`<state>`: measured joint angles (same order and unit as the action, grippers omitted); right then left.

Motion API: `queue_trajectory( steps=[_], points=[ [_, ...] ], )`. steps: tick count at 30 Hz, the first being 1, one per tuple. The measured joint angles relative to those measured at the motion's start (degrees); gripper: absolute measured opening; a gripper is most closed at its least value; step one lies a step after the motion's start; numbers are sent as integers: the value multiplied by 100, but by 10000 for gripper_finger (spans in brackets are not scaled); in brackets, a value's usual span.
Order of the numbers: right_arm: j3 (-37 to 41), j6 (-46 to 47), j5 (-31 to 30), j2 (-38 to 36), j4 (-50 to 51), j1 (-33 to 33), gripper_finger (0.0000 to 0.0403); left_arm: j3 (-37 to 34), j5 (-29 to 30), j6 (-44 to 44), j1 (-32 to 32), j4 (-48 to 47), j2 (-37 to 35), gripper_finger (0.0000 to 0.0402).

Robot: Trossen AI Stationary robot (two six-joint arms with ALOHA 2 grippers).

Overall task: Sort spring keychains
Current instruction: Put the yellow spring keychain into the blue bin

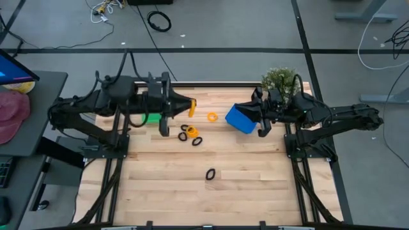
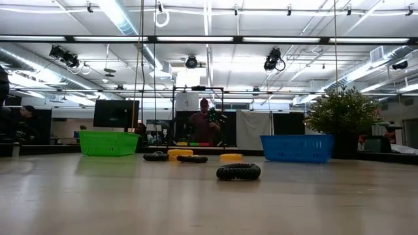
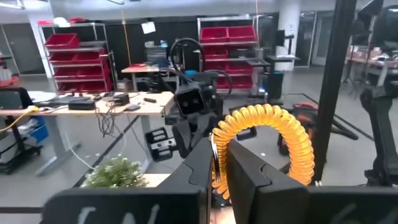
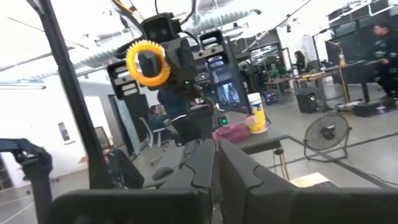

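Note:
My left gripper (image 1: pixel 190 107) (image 3: pixel 217 149) is raised above the table's far middle, pointing toward the right edge, and is shut on an orange spring keychain (image 3: pixel 268 134) (image 4: pixel 148 62). On the table lie another orange keychain (image 1: pixel 211 116) (image 2: pixel 230 156), a cluster of black and orange ones (image 1: pixel 189 133) (image 2: pixel 181 156), and a lone black one (image 1: pixel 210 174) (image 2: pixel 238 171). My right gripper (image 1: pixel 257 116) (image 4: pixel 214 155) is shut on nothing and hovers by the blue basket (image 1: pixel 241 119) (image 2: pixel 297 147). The green basket (image 1: pixel 152 118) (image 2: pixel 108 142) sits beneath the left arm. My left gripper pinches the orange keychain's coil at one side of the ring (image 3: pixel 219 140) between its two fingers. The fingers lie level, coming from the table's left. The ring is lifted clear of the table, standing up and out beyond the fingertips.
A potted plant (image 1: pixel 279 80) (image 2: pixel 339 111) stands at the far right corner behind the blue basket. Bare wood (image 1: pixel 160 191) stretches across the near half of the table. A person (image 2: pixel 204 124) shows in the room beyond the far edge.

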<state>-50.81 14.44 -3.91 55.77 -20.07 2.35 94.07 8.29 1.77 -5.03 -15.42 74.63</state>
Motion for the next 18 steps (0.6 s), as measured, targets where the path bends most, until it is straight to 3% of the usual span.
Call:
queue_trajectory(
  steps=[10, 18],
  points=[
    [0, -1, 40, 0, -44, 0, 25, -2007, -60, -558, -1, 2342, -480, 26],
    [0, 6, 38, 0, -39, 0, 25, -3014, -47, -884, -6, 2625, -758, 25]
  ],
)
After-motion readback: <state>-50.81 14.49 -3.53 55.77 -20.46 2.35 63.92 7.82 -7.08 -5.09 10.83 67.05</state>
